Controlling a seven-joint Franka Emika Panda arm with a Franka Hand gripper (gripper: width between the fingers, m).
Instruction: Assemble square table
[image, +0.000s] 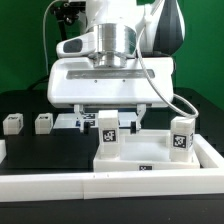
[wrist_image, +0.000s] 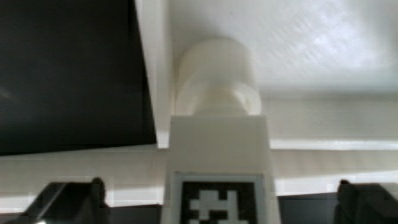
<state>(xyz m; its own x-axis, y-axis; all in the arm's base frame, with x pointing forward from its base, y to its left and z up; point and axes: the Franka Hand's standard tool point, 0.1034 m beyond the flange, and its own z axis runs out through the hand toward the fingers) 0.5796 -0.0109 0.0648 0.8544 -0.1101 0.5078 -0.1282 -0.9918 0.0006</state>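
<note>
The square table top (image: 150, 152) lies flat on the black table against the white rails. One white leg (image: 108, 130) stands upright on its corner at the exterior view's left, and a second leg (image: 180, 135) stands at its right corner. My gripper (image: 113, 112) hangs just above the left leg, open. In the wrist view the leg (wrist_image: 217, 110) with its tag lies between my two fingers (wrist_image: 71, 200), with a gap on each side. The table top (wrist_image: 320, 60) shows behind it. Two more legs (image: 12, 123) (image: 43, 123) lie loose at the exterior view's left.
A long white L-shaped rail (image: 110, 185) runs along the front and up the exterior view's right side (image: 212, 150). The marker board (image: 82, 120) lies behind the left leg, partly hidden by my gripper. A cable hangs at the right of the hand.
</note>
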